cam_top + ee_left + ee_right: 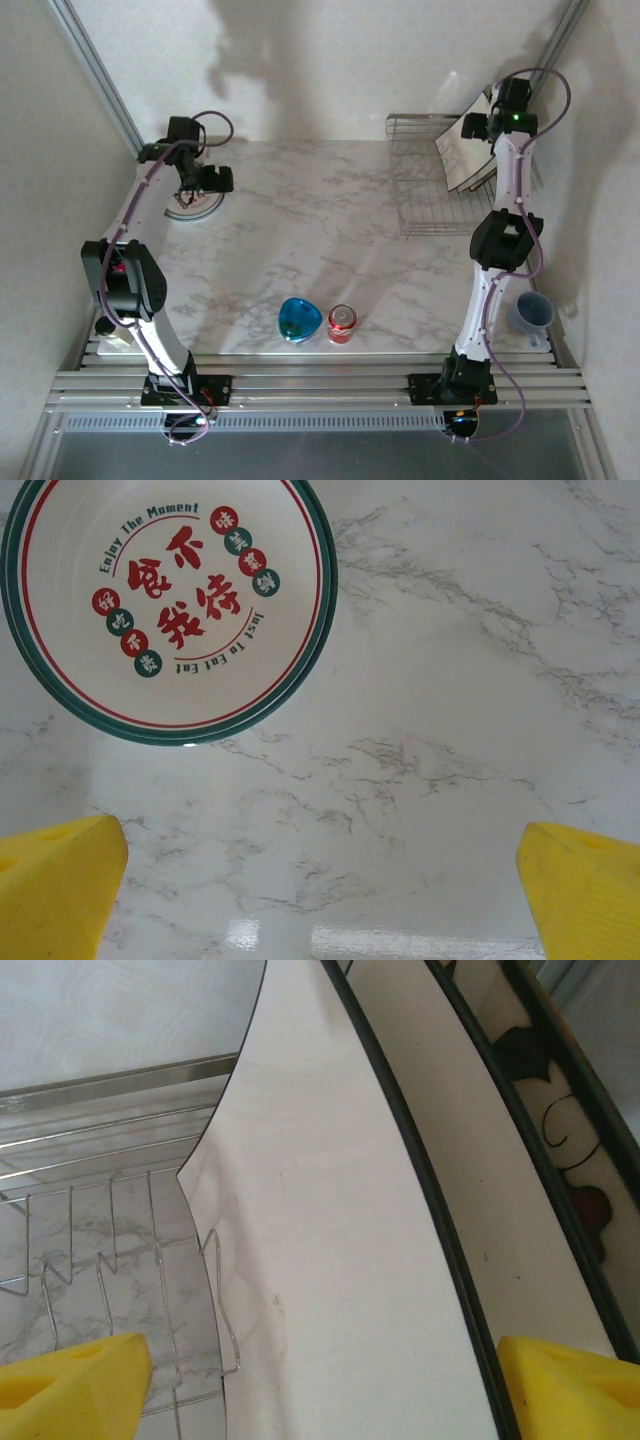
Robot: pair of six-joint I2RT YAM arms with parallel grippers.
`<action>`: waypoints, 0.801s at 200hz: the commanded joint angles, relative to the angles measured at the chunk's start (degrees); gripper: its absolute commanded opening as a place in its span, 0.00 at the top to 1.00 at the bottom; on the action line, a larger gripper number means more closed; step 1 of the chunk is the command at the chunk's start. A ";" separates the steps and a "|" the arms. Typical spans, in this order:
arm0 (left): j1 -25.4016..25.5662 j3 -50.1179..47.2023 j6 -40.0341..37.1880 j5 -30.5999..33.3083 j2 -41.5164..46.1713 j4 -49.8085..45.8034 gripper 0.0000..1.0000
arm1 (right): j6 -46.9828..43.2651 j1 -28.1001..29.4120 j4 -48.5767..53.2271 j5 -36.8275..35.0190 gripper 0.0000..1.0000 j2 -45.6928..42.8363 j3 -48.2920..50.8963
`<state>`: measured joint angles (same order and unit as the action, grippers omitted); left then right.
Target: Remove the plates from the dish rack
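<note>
The marbled desk (320,220) carries a wire dish rack (425,195) at its far right corner. Inside the rack, the square plates (465,155) lean on edge against its right side, stacked close together. The rest of the rack's grid is bare.

The right claw (322,1360) is at these plates. Its yellow fingers (70,1385) are spread wide, with the dark-rimmed edges of the plates standing up between them. One finger hangs over the rack wires and the other sits by the plate with the flower mark.

At the far left a round plate (170,600) lies flat on the desk, and a second rim peeks out beneath it. The left claw (322,850) hovers beside it with its fingers fully apart and nothing between them.

Near the front edge a blue bowl (300,320) sits just beside a red can (342,323). A pale cup (530,312) stands at the near right.
</note>
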<state>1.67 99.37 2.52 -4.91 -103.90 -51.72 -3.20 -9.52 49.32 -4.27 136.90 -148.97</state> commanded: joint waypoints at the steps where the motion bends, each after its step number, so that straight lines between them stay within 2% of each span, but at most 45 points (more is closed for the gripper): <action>1: 0.57 1.94 -0.59 0.25 -0.66 -1.84 0.01 | 1.00 -0.30 1.34 1.67 0.16 1.34 -0.71; 54: 0.88 2.41 -0.50 0.41 -1.09 -1.97 0.00 | 1.62 -0.10 1.45 0.63 0.31 2.49 -1.48; 102: 0.96 2.40 -0.50 0.59 -1.22 -2.04 0.00 | 1.89 0.35 1.83 -1.26 0.38 4.04 -3.08; 160: 1.01 3.01 -0.50 0.95 -1.81 -2.31 0.00 | 2.56 0.75 -1.53 -4.08 0.55 3.71 -2.65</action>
<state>2.22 100.09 2.52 -4.89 -104.64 -51.79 -1.41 -9.87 50.13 -7.09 140.27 -150.12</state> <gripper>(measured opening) 0.995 0.468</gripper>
